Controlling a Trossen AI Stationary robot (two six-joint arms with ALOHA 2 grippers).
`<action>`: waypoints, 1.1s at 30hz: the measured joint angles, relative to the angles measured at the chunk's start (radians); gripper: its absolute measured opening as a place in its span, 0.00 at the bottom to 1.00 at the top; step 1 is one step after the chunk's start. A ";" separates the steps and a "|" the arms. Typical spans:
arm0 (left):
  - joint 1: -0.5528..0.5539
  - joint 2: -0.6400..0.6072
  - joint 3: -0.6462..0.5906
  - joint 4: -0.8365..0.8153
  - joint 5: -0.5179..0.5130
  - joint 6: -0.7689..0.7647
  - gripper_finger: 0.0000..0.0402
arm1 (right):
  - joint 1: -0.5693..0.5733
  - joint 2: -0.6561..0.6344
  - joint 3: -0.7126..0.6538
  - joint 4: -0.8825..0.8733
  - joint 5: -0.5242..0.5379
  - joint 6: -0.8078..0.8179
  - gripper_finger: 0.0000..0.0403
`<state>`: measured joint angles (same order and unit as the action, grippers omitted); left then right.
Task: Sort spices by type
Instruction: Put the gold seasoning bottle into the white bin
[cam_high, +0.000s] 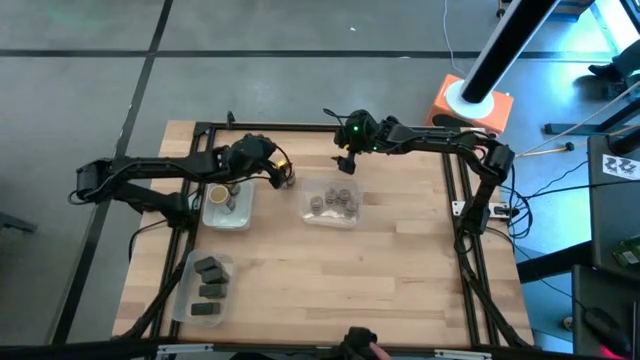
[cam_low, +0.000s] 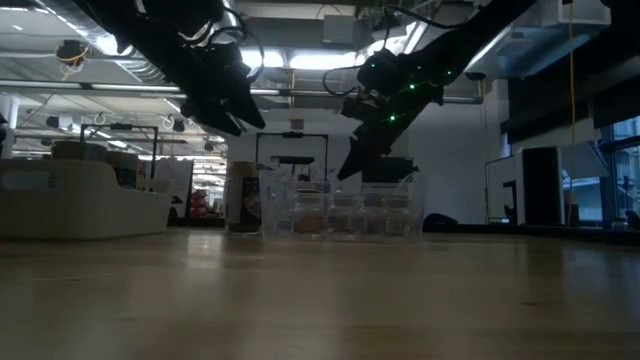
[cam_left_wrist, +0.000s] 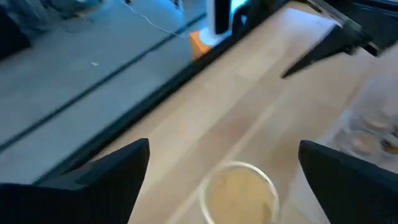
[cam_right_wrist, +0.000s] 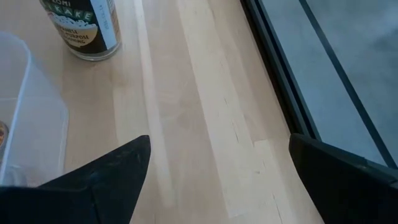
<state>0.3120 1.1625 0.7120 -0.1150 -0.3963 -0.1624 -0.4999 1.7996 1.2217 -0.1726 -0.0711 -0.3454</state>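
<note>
The left gripper (cam_high: 237, 187) hangs with its fingers spread wide over a tan-topped jar (cam_left_wrist: 239, 193) on the table between the trays. The right gripper (cam_high: 345, 166) waits above the table's far edge, fingers equally wide and holding nothing, with one labelled jar (cam_right_wrist: 83, 28) standing just ahead of it. Four dark packets (cam_high: 210, 289) lie in the front-left tray (cam_high: 184, 296); the middle tray (cam_high: 312, 214) holds several squat round jars (cam_high: 332, 202), too small to count.

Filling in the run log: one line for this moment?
left gripper: open above loose jar | right gripper: open, empty | packets: trayed
</note>
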 joint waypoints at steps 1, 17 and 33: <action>0.000 0.003 0.000 -0.004 0.014 -0.009 0.98 | 0.000 0.000 0.000 0.000 0.000 0.000 0.94; 0.001 0.182 0.000 -0.010 0.054 -0.041 0.99 | 0.000 0.000 0.000 -0.003 0.000 0.000 0.94; 0.018 0.210 0.000 -0.017 0.051 -0.017 0.99 | 0.002 0.000 0.000 0.000 0.000 0.000 0.94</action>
<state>0.3301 1.3725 0.7121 -0.1320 -0.3456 -0.1795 -0.4980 1.7996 1.2217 -0.1730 -0.0711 -0.3458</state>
